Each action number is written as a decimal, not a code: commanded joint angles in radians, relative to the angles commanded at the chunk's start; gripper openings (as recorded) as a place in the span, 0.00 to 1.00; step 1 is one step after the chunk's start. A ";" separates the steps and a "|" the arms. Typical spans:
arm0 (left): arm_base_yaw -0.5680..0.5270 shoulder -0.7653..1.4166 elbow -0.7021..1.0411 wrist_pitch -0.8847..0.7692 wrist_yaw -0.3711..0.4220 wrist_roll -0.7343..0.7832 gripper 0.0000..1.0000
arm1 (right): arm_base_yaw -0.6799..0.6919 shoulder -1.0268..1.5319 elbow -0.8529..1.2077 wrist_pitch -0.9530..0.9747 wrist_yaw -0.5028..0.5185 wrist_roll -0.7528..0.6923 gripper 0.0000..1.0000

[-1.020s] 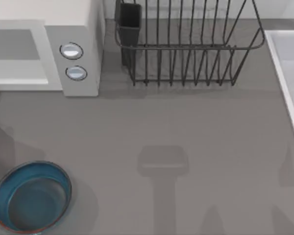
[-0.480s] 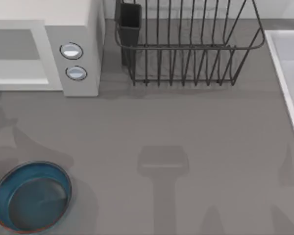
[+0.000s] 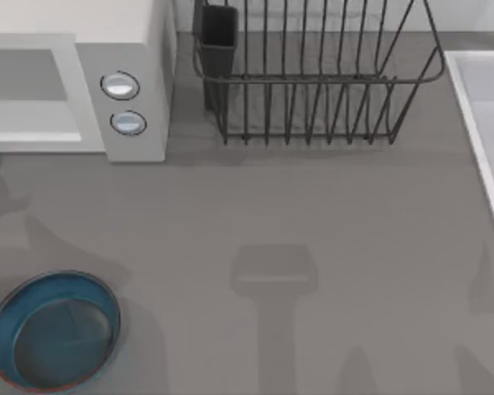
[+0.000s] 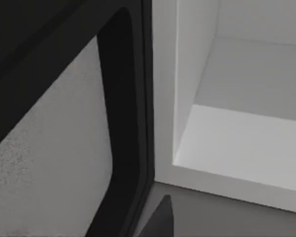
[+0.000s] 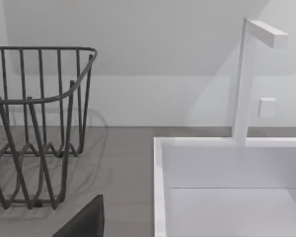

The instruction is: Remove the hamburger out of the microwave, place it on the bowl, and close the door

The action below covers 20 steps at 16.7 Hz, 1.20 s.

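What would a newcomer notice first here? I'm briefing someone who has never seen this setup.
Probably the blue bowl at the table's front left, the one spot of colour. Next, the black wire dish rack at the back, and the microwave at back left, its door swung open on a white cavity.

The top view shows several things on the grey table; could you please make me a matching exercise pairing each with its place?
Things:
1. round teal-blue bowl with reddish-brown rim
2. light grey-white boxy microwave
3. black wire dish rack
4. white rectangular sink

Places in the top view:
A. far middle
B. right edge
C. near left corner
D. far left

Pairs: 1-C, 2-D, 3-A, 4-B
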 joint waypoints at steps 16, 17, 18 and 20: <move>-0.446 0.282 0.637 -1.149 -0.267 -1.283 0.00 | 0.000 0.000 0.000 0.000 0.000 0.000 1.00; -0.489 0.312 0.681 -1.262 -0.295 -1.416 0.00 | 0.000 0.000 0.000 0.000 0.000 0.000 1.00; -0.532 0.343 0.722 -1.374 -0.323 -1.550 0.00 | 0.000 0.000 0.000 0.000 0.000 0.000 1.00; -0.616 0.408 0.791 -1.594 -0.378 -1.813 0.00 | 0.000 0.000 0.000 0.000 0.000 0.000 1.00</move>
